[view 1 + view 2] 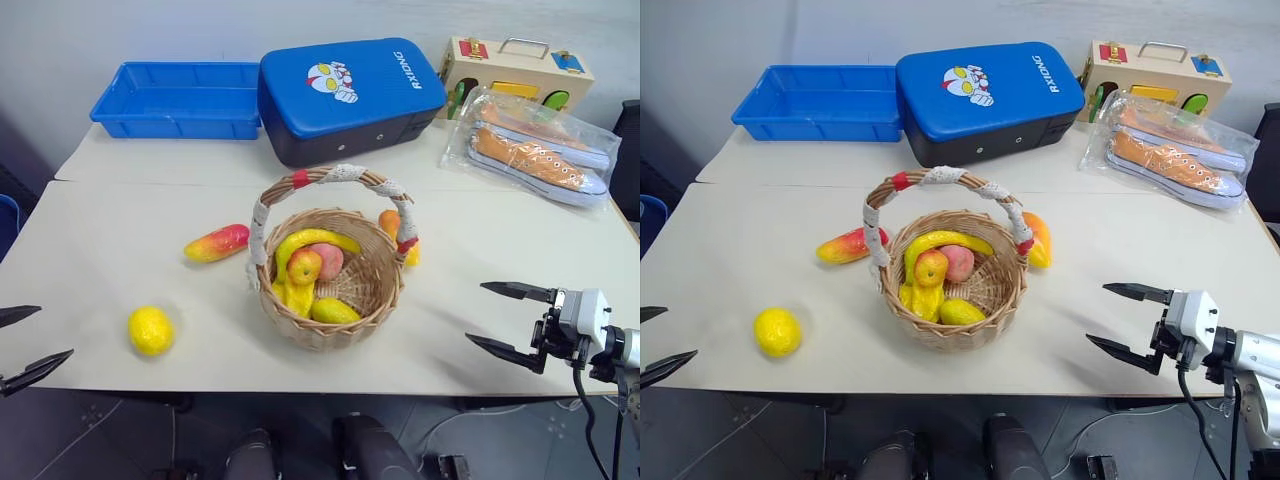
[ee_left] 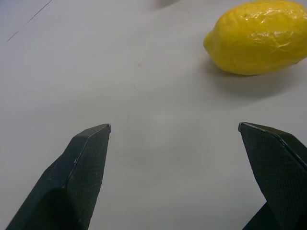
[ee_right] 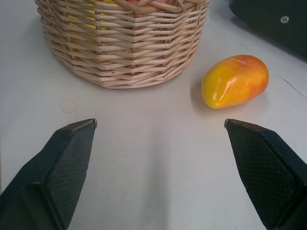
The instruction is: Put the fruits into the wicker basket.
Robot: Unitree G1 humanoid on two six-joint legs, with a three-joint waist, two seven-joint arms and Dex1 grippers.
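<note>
The wicker basket [image 1: 330, 290] stands mid-table and holds a yellow banana [image 1: 305, 245], a reddish peach [image 1: 325, 260] and other small fruits. Left of the basket lies a red-to-yellow mango [image 1: 216, 243]. A yellow lemon [image 1: 150, 330] sits near the front left edge. An orange-yellow fruit [image 1: 392, 230] lies behind the basket on its right side, also seen in the right wrist view [image 3: 235, 81]. My left gripper [image 1: 28, 345] is open at the table's left front edge, left of the lemon [image 2: 259, 36]. My right gripper [image 1: 503, 320] is open at the front right, empty, facing the basket [image 3: 124, 43].
A blue plastic tray [image 1: 175, 100] and a blue case [image 1: 345, 95] stand at the back. A wooden toy box [image 1: 515, 70] and bagged shoes [image 1: 535, 145] lie at the back right. A seam between two tabletops runs behind the basket.
</note>
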